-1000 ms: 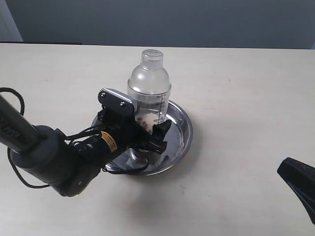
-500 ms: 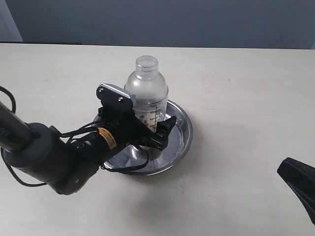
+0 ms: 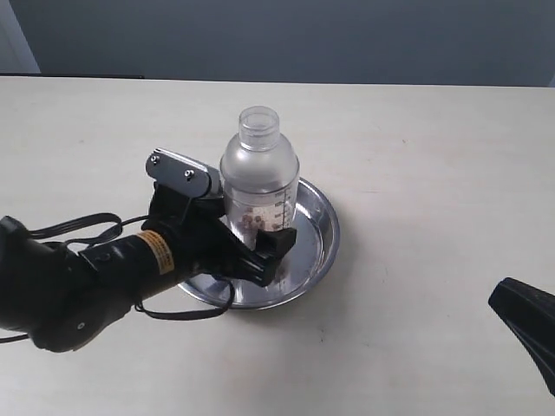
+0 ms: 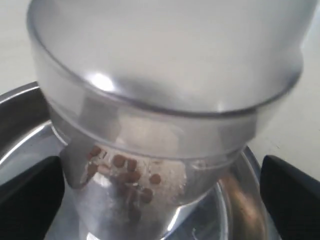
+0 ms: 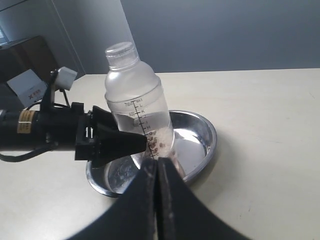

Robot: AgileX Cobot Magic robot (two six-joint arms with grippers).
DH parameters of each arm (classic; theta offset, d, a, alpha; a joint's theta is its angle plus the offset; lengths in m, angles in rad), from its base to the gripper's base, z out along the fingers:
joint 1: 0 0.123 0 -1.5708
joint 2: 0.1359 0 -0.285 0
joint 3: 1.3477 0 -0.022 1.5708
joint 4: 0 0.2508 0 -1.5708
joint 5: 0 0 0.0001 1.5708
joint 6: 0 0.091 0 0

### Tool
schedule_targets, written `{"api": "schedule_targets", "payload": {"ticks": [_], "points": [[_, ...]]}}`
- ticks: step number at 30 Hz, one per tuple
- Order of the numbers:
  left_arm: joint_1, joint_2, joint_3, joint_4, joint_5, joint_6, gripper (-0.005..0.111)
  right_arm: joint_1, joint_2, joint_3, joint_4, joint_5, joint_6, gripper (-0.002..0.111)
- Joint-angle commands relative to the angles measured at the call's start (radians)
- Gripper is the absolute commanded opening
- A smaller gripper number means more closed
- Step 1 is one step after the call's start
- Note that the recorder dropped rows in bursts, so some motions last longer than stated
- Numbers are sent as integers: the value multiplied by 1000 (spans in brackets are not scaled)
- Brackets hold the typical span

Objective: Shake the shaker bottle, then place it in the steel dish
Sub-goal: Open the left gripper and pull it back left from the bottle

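The clear shaker bottle (image 3: 260, 169) stands upright in the steel dish (image 3: 323, 227), with brown and white bits at its bottom (image 4: 127, 172). My left gripper (image 3: 260, 240) is open around the bottle's lower body. Its black fingers (image 4: 30, 195) sit wide on either side, and a gap shows at the right one. The right wrist view shows the bottle (image 5: 132, 95), its printed scale, the dish (image 5: 200, 132) and one left finger (image 5: 117, 140) passing in front of the bottle. My right gripper (image 5: 157, 162) is shut and empty, low at the right edge (image 3: 525, 325).
The cream table (image 3: 416, 156) stretches around the dish. A grey wall runs behind the table's far edge. The left arm's body and cables (image 3: 78, 277) lie left of the dish.
The bottle has come down and straightened into the dish. The left arm has drawn back to the left and its jaws have spread off the bottle. The right gripper has not moved.
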Motion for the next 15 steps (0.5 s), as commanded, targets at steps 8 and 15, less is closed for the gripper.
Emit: {"api": "schedule_targets", "payload": {"ticks": [8, 15], "points": [[0, -235, 165, 122, 65, -128, 105, -1, -4, 2, 3, -7, -4, -1], [0, -456, 285, 150, 271, -291, 104, -1, -4, 2, 3, -7, -4, -1]]}}
